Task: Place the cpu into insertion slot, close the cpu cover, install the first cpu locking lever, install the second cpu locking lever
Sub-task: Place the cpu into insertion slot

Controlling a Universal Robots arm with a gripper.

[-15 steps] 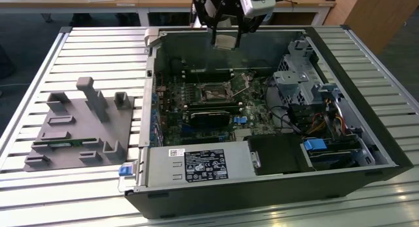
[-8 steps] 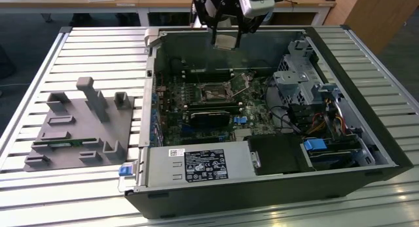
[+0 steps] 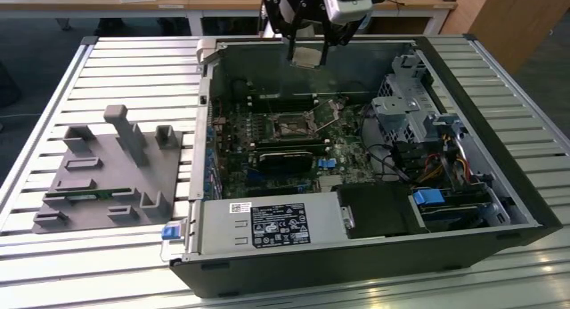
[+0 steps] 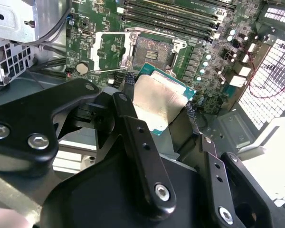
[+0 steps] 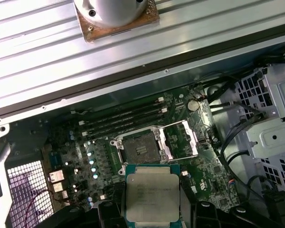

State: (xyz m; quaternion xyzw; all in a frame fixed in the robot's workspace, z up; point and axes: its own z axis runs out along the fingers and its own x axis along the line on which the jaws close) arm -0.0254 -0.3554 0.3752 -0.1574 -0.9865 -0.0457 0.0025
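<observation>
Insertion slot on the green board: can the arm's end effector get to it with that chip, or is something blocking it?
Probably yes. The end effector holds the cpu over the open case; the insertion slot lies bare, its cpu cover swung open to one side, and nothing seems to stand over it.

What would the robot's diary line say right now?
gripper: shut on cpu | cpu: held above motherboard | insertion slot: empty | cpu cover: open

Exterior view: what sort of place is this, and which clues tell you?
Probably a robotics lab workbench: an opened computer case lies on a slatted metal table, a grey fixture beside it, and the end effector holds the cpu above it.
</observation>
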